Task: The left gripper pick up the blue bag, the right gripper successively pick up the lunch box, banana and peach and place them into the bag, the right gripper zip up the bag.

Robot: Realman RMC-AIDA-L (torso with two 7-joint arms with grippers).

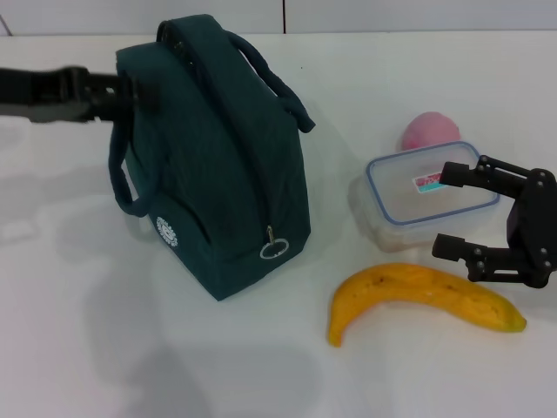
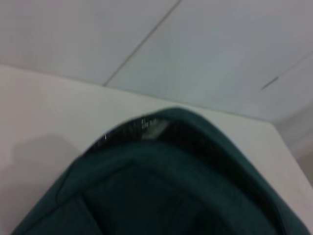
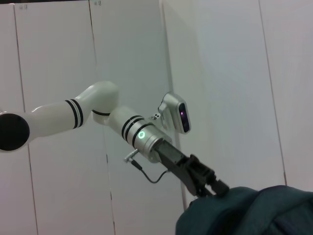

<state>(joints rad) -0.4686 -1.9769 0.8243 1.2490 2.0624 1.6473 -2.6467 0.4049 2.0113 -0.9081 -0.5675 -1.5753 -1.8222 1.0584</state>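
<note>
The dark blue-green bag (image 1: 218,174) stands upright on the white table, left of centre, with its zipper ring (image 1: 274,248) at the near end. My left gripper (image 1: 130,91) is open at the bag's upper far-left edge. The right wrist view shows this gripper (image 3: 215,188) at the bag's top (image 3: 254,210). The lower part of the left wrist view is filled by the bag (image 2: 171,186). The clear lunch box (image 1: 409,196) with a blue-rimmed lid lies to the right. My right gripper (image 1: 452,212) is open and hovers above its right end. The banana (image 1: 418,292) lies in front of it and the pink peach (image 1: 429,131) behind it.
The white table (image 1: 87,331) extends to the left of and in front of the bag. A white panelled wall (image 3: 220,73) stands behind. The bag's handles (image 1: 283,87) stick up and out to the sides.
</note>
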